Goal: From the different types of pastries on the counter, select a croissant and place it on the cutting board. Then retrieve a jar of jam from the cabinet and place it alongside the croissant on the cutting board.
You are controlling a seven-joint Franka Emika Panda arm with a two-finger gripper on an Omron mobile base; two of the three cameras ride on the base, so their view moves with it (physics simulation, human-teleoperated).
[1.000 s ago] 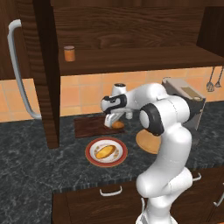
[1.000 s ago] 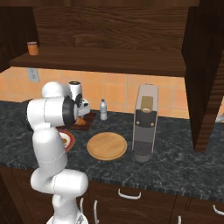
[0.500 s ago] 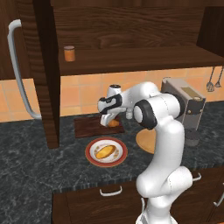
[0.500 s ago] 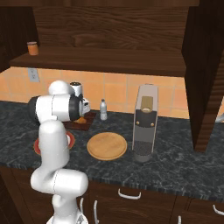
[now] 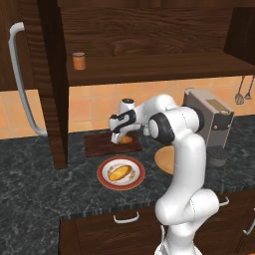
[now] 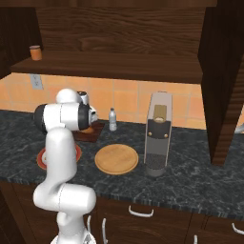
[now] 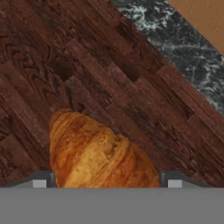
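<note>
Fingers: the gripper (image 7: 106, 181) is standing with its two fingers (image 7: 41, 180) apart, one on each side of the croissant (image 7: 98, 155). I cannot tell if they are pressing on it or just sitting beside it.
Croissant: it is lying low over the dark cutting board (image 7: 109, 83), at the board's right part in the left base view (image 5: 126, 140). It looks to be resting on the wood.
How it handles: I think it is light, soft and flaky, so a hard squeeze is going to crush it. Holding it gently across its fat middle looks best.
Board: it is sitting on the countertop (image 5: 45, 184) by the wall.
Nearby: another pastry is lying on a red plate (image 5: 104, 175) just in front.
Jam jar: the orange jar (image 5: 78, 61) is waiting up on the shelf.
</note>
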